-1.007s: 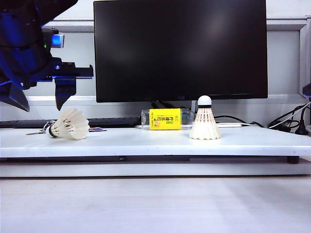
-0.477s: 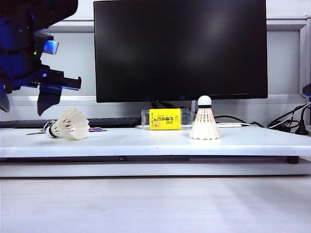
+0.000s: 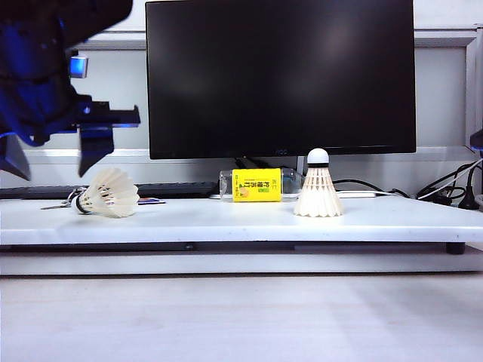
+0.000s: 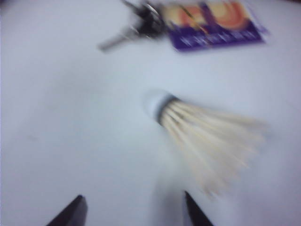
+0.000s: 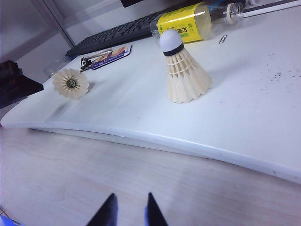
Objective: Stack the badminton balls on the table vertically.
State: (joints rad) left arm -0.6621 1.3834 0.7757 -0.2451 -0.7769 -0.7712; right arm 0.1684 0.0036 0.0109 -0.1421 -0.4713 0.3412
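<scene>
Exterior view: two badminton balls on the long white table (image 3: pixel 241 219), well apart. Lying one (image 3: pixel 109 193) on its side at the left end, feather skirt puffed wide and cream-white, tip pointing left. Standing one (image 3: pixel 318 185) upright on its skirt near the middle, round white tip on top with a black band under it. Yellow bottle (image 3: pixel 256 185) lying between them, further back, under the big black screen (image 3: pixel 279 75). Left gripper (image 3: pixel 53 154) dark blue, hanging in the air above the lying ball, not touching it, fingers spread wide and holding nothing.

Left wrist view: blurry. Lying ball (image 4: pixel 207 136) seen from above on the white table (image 4: pixel 70 122), white tip, dark band, thin cream feather stems fanning out. Keys (image 4: pixel 136 26) and a purple card (image 4: pixel 216 23) just past it. Two dark fingertips of the left gripper (image 4: pixel 134 214) at the edge, far apart, empty.

Right wrist view: standing ball (image 5: pixel 183 70) upright, ribbed cream skirt flaring down. Lying ball (image 5: pixel 70 83) far off, open end facing the camera like a flower. Yellow bottle (image 5: pixel 188 21) and a black keyboard (image 5: pixel 113 35) behind. Right gripper (image 5: pixel 128 214) low, in front of the table (image 5: pixel 235 117), away from both balls, fingers a little apart with nothing between.
</scene>
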